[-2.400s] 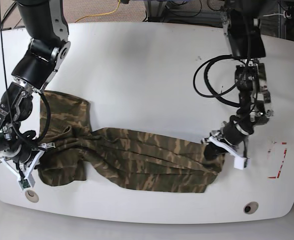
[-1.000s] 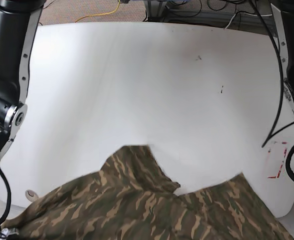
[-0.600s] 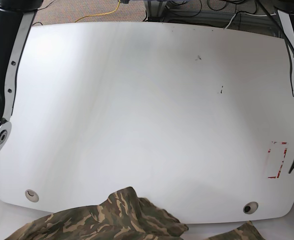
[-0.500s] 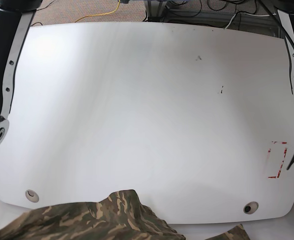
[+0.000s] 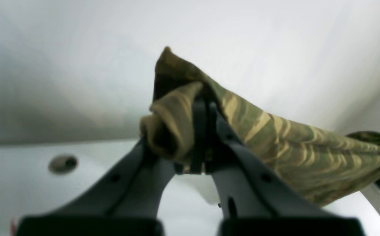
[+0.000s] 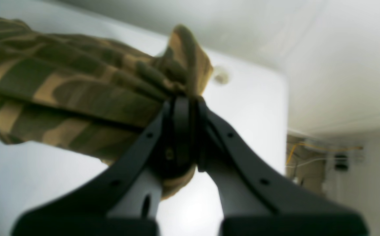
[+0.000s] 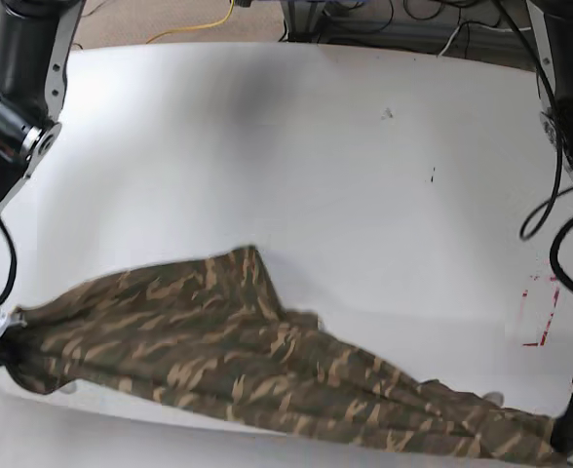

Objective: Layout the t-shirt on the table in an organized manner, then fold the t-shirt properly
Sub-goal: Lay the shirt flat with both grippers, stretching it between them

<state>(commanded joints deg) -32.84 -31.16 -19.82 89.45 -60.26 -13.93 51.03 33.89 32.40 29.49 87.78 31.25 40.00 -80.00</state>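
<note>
The base view looks down from high above the table [image 7: 296,166], taking in nearly the whole top, near edge lowest. Each wrist view sits close behind its own gripper, left gripper [image 5: 203,108] and right gripper [image 6: 185,101], looking along the fingers. All three share the t-shirt [image 7: 238,361] along the near edge.

Brownish carpet floor [image 7: 160,18] beyond the far edge, crossed by a yellow cable [image 7: 201,27]. Tangle of black cables [image 7: 384,21] further right, around a grey metal frame [image 7: 296,19]. Soft, even light from above.
</note>
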